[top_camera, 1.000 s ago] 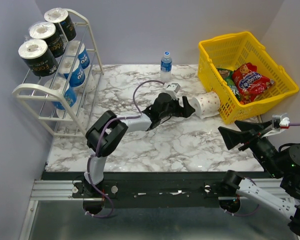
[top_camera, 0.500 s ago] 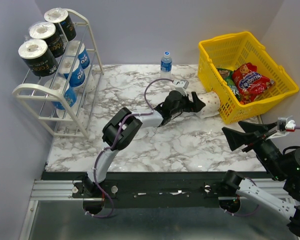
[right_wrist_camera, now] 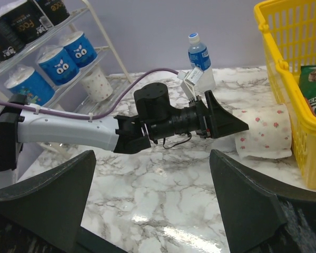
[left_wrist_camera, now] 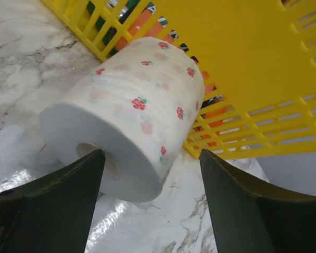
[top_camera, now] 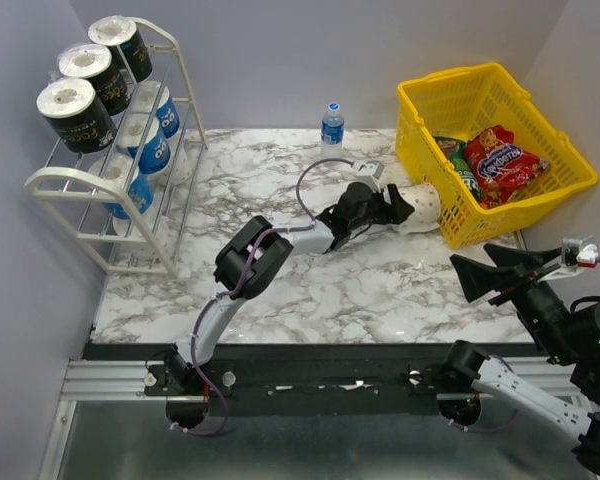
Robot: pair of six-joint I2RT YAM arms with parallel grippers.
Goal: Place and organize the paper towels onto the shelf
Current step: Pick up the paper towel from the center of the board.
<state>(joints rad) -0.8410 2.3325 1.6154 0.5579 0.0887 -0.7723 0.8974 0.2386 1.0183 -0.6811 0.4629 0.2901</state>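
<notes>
A white paper towel roll with reddish dots lies on its side on the marble table against the yellow basket; it also shows in the left wrist view and the right wrist view. My left gripper is open, one finger at the roll's core hole and the other outside the roll. The white shelf stands at the far left with black rolls on top and blue rolls below. A dotted roll sits low on it. My right gripper is open and empty at the near right.
The yellow basket holds snack packets at the back right. A small water bottle stands at the back middle. My left arm stretches across the table's middle. Walls close in on the left and behind.
My left arm has reached further right, bringing the open fingers up to the dotted roll. My right gripper has drifted slightly right.
</notes>
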